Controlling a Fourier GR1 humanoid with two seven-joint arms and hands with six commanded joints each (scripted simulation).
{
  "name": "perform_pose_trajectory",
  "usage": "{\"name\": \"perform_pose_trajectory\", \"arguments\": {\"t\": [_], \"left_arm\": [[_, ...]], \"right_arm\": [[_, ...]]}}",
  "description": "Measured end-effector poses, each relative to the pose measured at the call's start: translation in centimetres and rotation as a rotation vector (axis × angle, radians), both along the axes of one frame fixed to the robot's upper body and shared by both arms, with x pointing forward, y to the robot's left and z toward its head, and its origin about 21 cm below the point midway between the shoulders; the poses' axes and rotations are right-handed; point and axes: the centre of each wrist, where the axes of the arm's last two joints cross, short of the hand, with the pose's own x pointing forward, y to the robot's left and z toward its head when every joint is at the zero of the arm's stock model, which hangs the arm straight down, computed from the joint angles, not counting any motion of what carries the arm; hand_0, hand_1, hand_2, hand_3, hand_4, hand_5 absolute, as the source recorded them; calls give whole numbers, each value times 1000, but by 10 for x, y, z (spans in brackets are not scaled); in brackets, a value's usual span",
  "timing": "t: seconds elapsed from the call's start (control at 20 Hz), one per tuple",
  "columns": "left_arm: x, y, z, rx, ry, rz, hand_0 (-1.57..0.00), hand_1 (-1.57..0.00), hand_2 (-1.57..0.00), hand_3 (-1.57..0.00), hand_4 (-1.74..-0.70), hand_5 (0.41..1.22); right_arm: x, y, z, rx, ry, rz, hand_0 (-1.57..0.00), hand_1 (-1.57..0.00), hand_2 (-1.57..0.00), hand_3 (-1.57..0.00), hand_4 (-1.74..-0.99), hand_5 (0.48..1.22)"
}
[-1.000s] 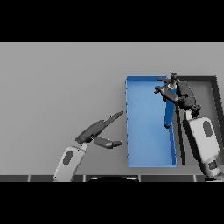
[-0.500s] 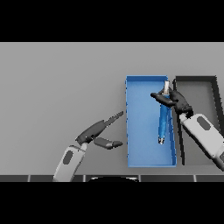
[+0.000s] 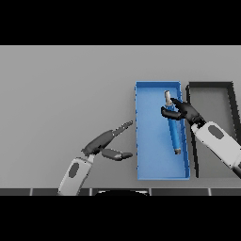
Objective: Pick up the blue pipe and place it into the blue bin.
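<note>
Since the frame before, the blue pipe had been carried further left over the blue bin, fingers of the right hand curled round its upper part. It was judged stiff, light and probably smooth, best held mid-shaft. The left hand lay slack-fingered on the table.

No legible text, label, brand, number or sign appears on any surface in the head view.
</note>
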Motion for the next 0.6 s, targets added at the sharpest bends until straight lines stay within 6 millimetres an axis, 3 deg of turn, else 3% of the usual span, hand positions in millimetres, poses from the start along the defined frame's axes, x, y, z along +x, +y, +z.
{"name": "perform_pose_trajectory", "arguments": {"t": [0.25, 0.6], "left_arm": [[-1, -2, 0, 0, -5, 6, 1, 1, 1, 1, -887, 431], [1, 6, 6, -3, -15, 9, 1, 1, 1, 1, -885, 431]], "right_arm": [[1, -4, -7, -28, -9, 10, -13, -11, -11, -6, -1022, 672], [3, 2, -3, -27, -8, 43, -6, -5, -5, -3, -1022, 643]]}}
